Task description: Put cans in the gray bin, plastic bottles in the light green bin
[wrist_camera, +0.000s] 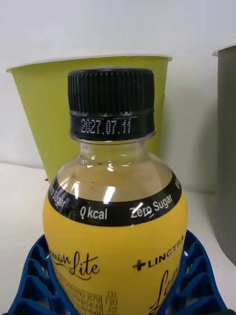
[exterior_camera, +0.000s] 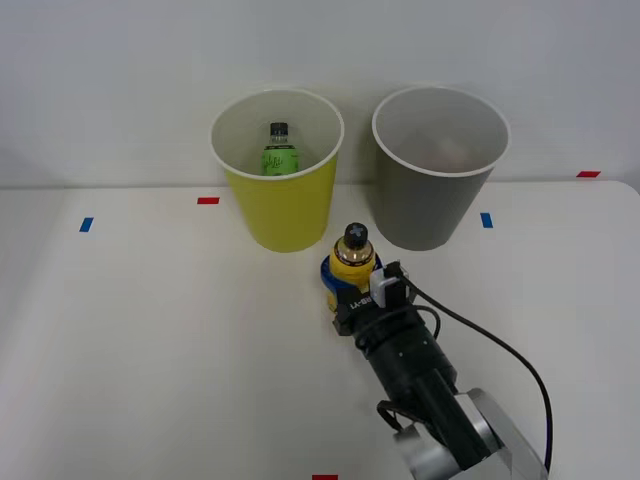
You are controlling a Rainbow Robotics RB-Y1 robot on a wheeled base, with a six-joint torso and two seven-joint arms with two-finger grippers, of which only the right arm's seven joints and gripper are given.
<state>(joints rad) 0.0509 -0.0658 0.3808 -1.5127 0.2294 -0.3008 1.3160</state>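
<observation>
Yellow bottle (wrist_camera: pixel 115 231): upright on counter (exterior_camera: pixel 150 350), near front of both bins | Pincer (exterior_camera: pixel 352 290): blue fingers (wrist_camera: pixel 194 275) pinching yellow bottle's body | Green-label bottle (exterior_camera: pixel 280 152): upright inside light green bin (exterior_camera: pixel 285 215) | Gray bin (exterior_camera: pixel 430 210): just beside light green bin.

table (exterior_camera: pixel 150 350) | 2 bins: light green bin (exterior_camera: pixel 280 215), gray bin (exterior_camera: pixel 432 205) | yellow bottle (exterior_camera: pixel 352 268)
</observation>
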